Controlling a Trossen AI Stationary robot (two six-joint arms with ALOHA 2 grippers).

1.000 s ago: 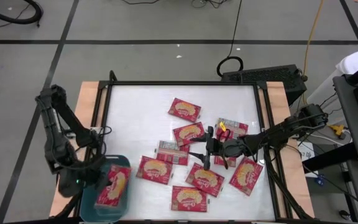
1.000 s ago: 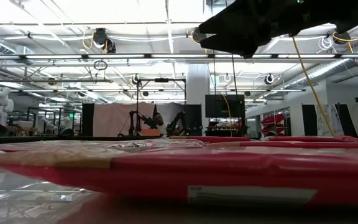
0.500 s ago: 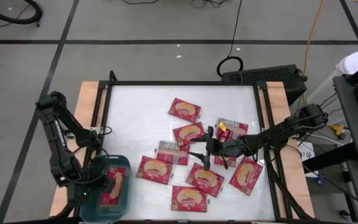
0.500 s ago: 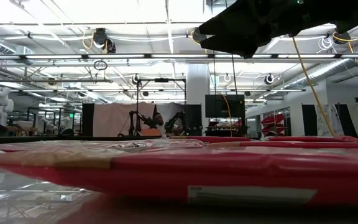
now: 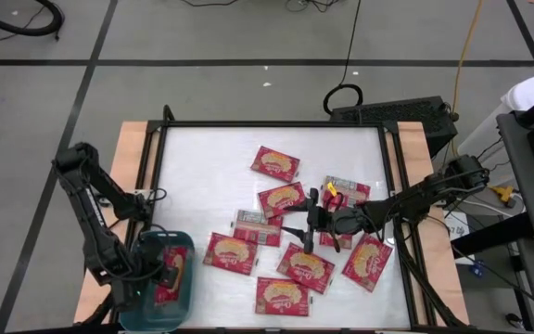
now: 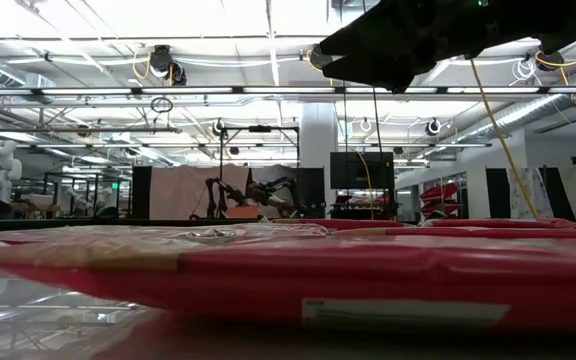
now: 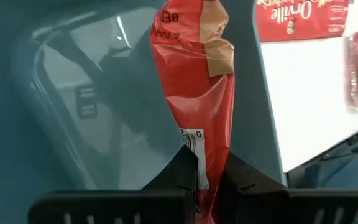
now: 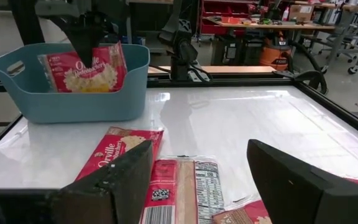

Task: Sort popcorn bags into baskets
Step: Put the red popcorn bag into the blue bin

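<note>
Popcorn bag (image 7: 199, 93) pinched by left gripper (image 7: 207, 177) inside teal basket (image 5: 185, 299), right gripper (image 5: 292, 231) held spread over packets beside it.

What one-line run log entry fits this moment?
left gripper: shut on popcorn bag, inside teal basket | right gripper: open, above loose bags mid-table | phase: placing
</note>
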